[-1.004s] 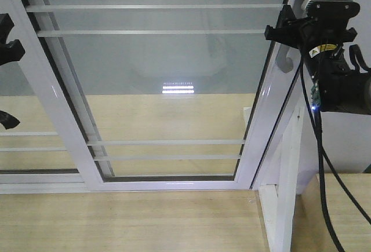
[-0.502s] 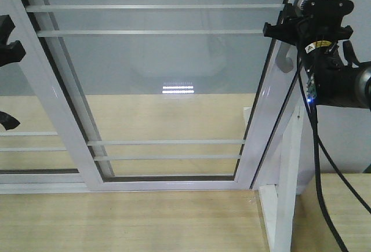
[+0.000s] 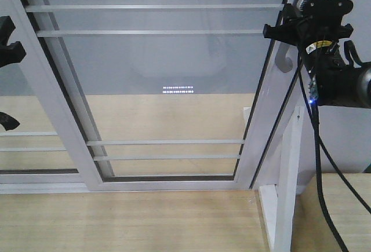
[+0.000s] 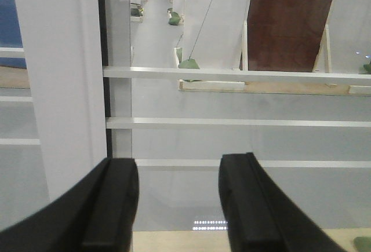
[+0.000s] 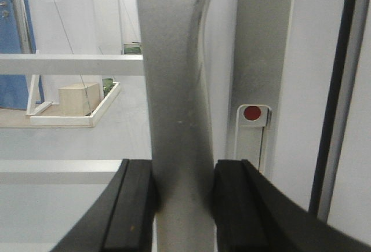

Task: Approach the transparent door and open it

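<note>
The transparent door [image 3: 162,61] fills the front view, clear glass in a glossy white frame [image 3: 264,119] crossed by thin white bars. Its curved grey handle [image 3: 284,62] is on the right stile. My right gripper [image 3: 279,30] is at that handle. In the right wrist view the handle [image 5: 174,90] runs upright between the black fingers [image 5: 136,205], and the right gripper [image 5: 184,168] is shut on it, both pads touching. My left gripper [image 3: 7,43] hangs at the left edge. In the left wrist view it [image 4: 178,162] is open and holds nothing, facing the glass and a white stile [image 4: 64,90].
A second white-framed glass panel [image 3: 35,142] overlaps behind on the left. A light wooden surface [image 3: 127,223] lies below the door track. A white post [image 3: 287,194] and my arm's black cable [image 3: 319,165] stand at the right. A red dot marks the lock plate [image 5: 251,113].
The right arm has shifted slightly left at the handle and is still moving slowly. The door frame stands where it was. The left gripper has not moved.
</note>
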{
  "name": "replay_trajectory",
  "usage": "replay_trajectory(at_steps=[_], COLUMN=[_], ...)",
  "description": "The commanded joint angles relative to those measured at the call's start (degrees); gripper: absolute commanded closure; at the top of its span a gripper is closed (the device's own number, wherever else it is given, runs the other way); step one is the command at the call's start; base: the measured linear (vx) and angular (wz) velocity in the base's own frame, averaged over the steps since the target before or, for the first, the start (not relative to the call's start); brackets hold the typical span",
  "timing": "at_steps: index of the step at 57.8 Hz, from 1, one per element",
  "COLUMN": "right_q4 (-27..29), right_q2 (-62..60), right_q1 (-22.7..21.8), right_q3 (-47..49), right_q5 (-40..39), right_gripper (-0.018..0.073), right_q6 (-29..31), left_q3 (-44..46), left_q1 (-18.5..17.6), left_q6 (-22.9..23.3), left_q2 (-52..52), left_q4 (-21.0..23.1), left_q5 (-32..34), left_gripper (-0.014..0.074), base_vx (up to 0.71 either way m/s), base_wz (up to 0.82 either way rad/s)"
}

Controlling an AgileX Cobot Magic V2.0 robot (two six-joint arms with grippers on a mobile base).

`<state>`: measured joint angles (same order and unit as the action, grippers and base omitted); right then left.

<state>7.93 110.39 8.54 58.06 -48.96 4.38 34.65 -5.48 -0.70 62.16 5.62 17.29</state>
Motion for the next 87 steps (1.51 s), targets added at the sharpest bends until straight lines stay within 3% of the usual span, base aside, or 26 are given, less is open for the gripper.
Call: replay_trajectory(at_steps=[1, 28, 68, 87], right_q4=[-7.58, -18.39, -18.36, -19.41], right_q2=[-2.67, -2.67, -2.67, -5.22], right_q1=[0.63, 0.86, 13.18, 14.06], right_q3=[1.74, 1.74, 1.74, -0.14], right_q5=[-4.10, -7.82, -9.57, -8.72], right_gripper=[0.0327, 0.0318, 0.0315, 0.0319], right_q6=[-1.12, -13.00, -11.92, -11.88], left_q3=[1.95, 1.95, 1.95, 1.95], left_q1=[-0.28, -0.28, -0.28, -0.28], left_q6=[0.16, 0.16, 0.16, -0.06], left_q2=[-0.81, -0.81, -0.81, -0.81], left_q4=[0.28, 0.28, 0.28, 0.23], left_q5=[4.57, 4.04, 2.22, 1.07], left_gripper=[0.0146, 0.0146, 0.0146, 0.0146], base_vx=[0.00, 0.00, 0.00, 0.00], base_wz=[0.00, 0.00, 0.00, 0.00])
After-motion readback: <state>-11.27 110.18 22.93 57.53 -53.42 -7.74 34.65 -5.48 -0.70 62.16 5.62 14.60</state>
